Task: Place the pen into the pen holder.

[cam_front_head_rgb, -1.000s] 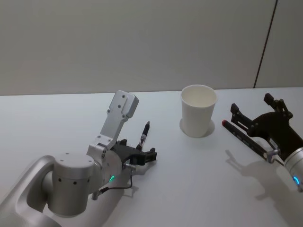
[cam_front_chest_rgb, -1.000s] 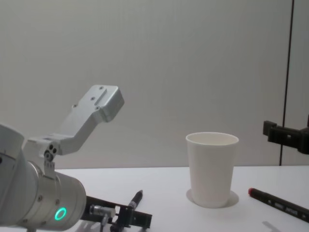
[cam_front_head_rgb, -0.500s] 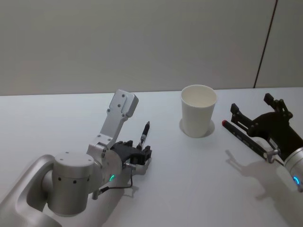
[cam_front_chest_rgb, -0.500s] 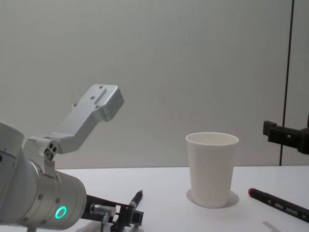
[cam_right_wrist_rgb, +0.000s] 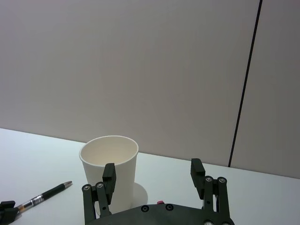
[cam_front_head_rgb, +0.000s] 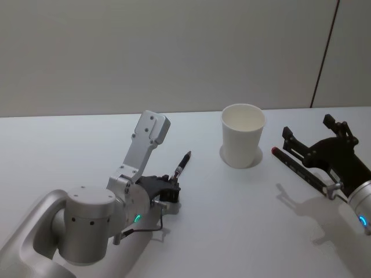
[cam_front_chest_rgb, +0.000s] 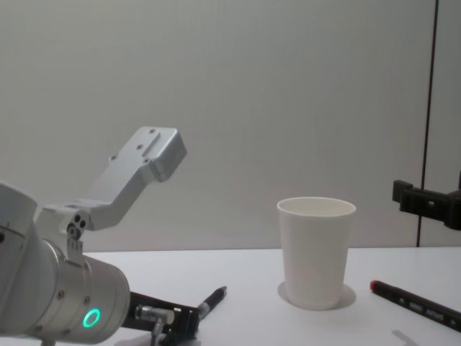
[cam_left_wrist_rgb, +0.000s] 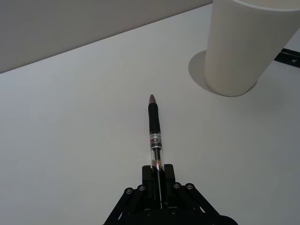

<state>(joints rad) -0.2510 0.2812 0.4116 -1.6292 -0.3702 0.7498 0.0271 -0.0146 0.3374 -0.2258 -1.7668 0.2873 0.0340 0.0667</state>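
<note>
The pen (cam_front_head_rgb: 182, 164), black with a clear barrel, has its rear end between the fingers of my left gripper (cam_front_head_rgb: 172, 191), which is shut on it low over the table. In the left wrist view the pen (cam_left_wrist_rgb: 154, 136) points away from the left gripper (cam_left_wrist_rgb: 159, 183) toward the wall, left of the pen holder (cam_left_wrist_rgb: 239, 47). The pen holder (cam_front_head_rgb: 243, 136), a plain white paper cup, stands upright a short way right of the pen's tip. My right gripper (cam_front_head_rgb: 307, 126) hangs open to the right of the cup, and its view shows the cup (cam_right_wrist_rgb: 109, 168) between and beyond its fingers.
A black marker with a red end (cam_front_head_rgb: 297, 168) lies on the white table (cam_front_head_rgb: 232, 231) right of the cup, under the right gripper. The left arm's silver link (cam_front_head_rgb: 146, 142) rises left of the pen. A grey wall stands behind the table.
The left gripper's fingers have shut on the pen's rear end. The pen's tip has swung to the right, toward the cup. The right arm has not moved.
</note>
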